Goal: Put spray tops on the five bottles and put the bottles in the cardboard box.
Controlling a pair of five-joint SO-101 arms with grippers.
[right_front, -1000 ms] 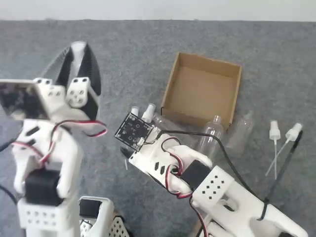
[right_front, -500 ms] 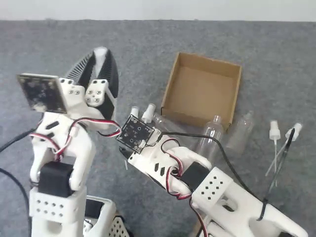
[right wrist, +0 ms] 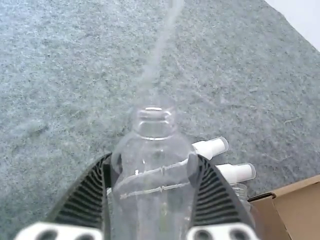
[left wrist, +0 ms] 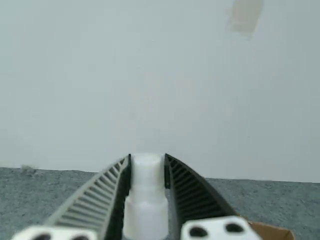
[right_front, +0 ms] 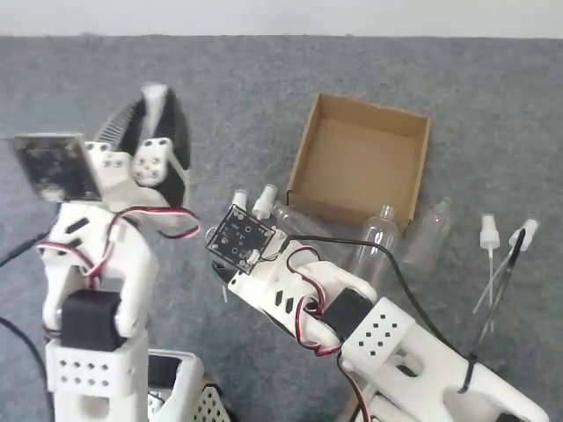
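My left gripper (right_front: 155, 95) is raised at the left of the table, shut on a white spray top (left wrist: 146, 192) that stands upright between its jaws. My right gripper (right wrist: 152, 161) is shut on a clear bottle (right wrist: 151, 150) whose neck is uncapped. A thin translucent tube (right wrist: 161, 42) runs down to that bottle's mouth; I cannot tell whether it is inside. In the high view the right arm's camera board (right_front: 242, 237) covers this bottle. The cardboard box (right_front: 303, 149) lies open and empty at the back.
Two loose spray tops (right_front: 264, 199) and an uncapped bottle lie by the box's front left corner. Two uncapped bottles (right_front: 378, 233) (right_front: 429, 230) lie in front of the box. Two loose spray tops (right_front: 489, 234) (right_front: 522, 235) lie at the right. Grey carpet covers the table.
The left arm swung right with the spray top, then back to the left. The right arm and its bottle have stayed still.
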